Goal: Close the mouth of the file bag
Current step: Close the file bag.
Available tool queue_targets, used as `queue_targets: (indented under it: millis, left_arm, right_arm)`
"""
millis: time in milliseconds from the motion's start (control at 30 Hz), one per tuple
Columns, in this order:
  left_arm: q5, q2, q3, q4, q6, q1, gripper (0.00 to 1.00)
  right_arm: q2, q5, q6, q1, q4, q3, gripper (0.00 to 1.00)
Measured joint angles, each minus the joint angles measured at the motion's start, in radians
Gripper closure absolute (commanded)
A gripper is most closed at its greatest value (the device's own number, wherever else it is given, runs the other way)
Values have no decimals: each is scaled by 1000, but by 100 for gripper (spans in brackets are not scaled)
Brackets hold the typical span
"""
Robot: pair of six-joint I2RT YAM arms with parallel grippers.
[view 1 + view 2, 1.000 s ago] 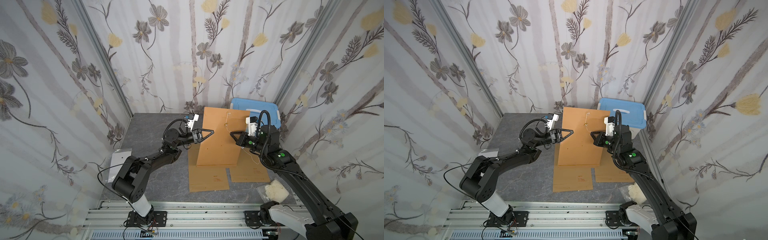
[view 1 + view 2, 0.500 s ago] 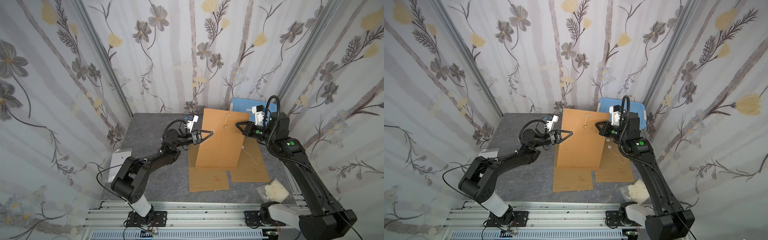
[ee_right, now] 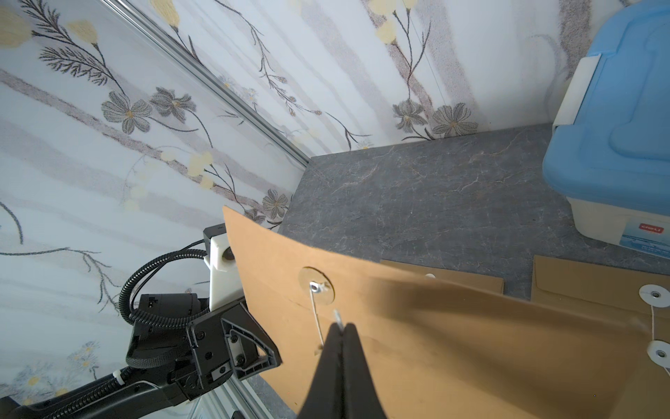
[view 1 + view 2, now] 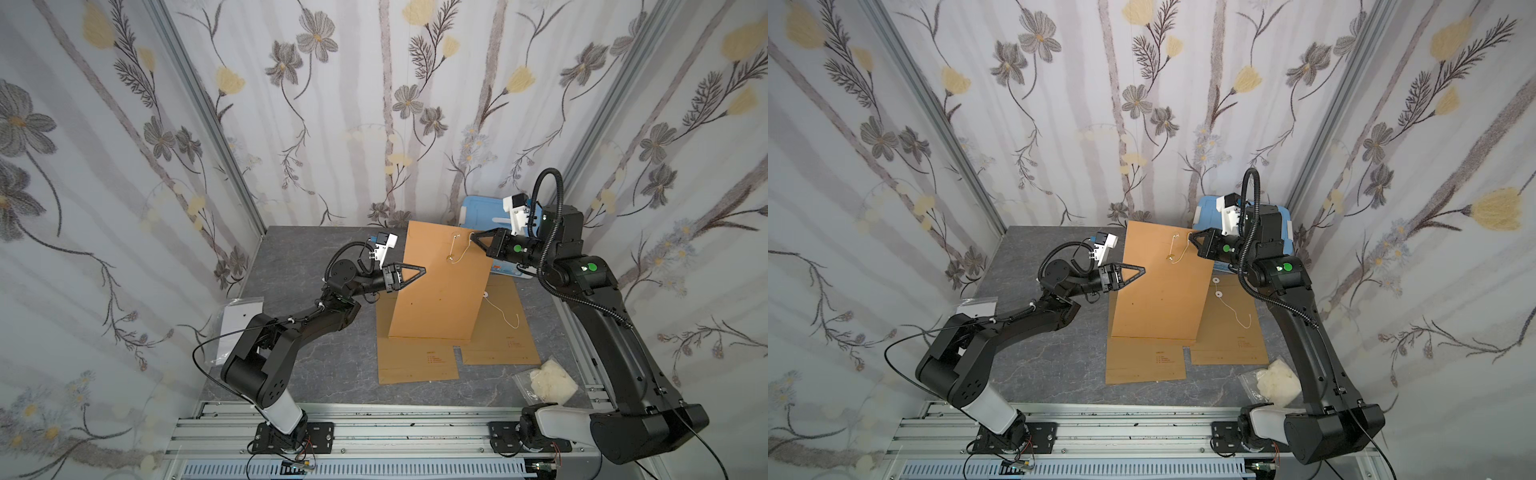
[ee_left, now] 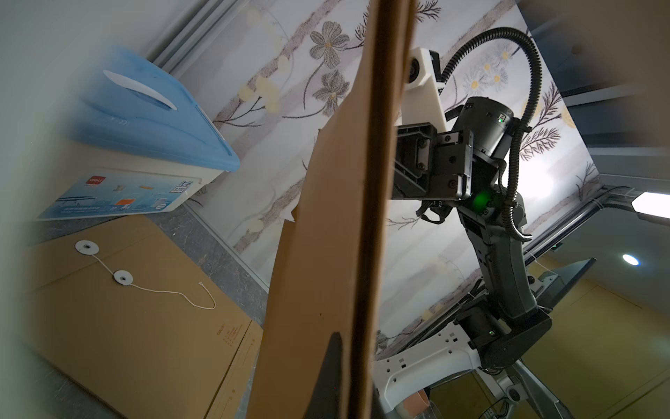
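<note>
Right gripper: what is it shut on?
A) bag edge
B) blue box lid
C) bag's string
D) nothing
C: in the right wrist view the right gripper is pinched shut on the end of the white string of the upright bag.

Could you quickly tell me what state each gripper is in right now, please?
The left gripper is closed on the edge of the upright file bag.
The right gripper is closed, pinching the bag's string.
</note>
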Motion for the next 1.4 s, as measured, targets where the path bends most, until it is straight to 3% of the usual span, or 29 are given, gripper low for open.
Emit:
queue_targets:
  millis: [500, 933, 1400]
  left_arm:
    - [19, -2, -2, 5, 7, -8, 100]
    - [-2, 18, 8, 45, -32, 3, 100]
    - [33, 45, 26, 108, -84, 2, 100]
  right_arm:
    - [109, 11, -6, 60, -38, 187, 100]
    - [2, 52, 26, -5, 18, -7, 100]
    - [102, 14, 16, -30, 11, 165, 100]
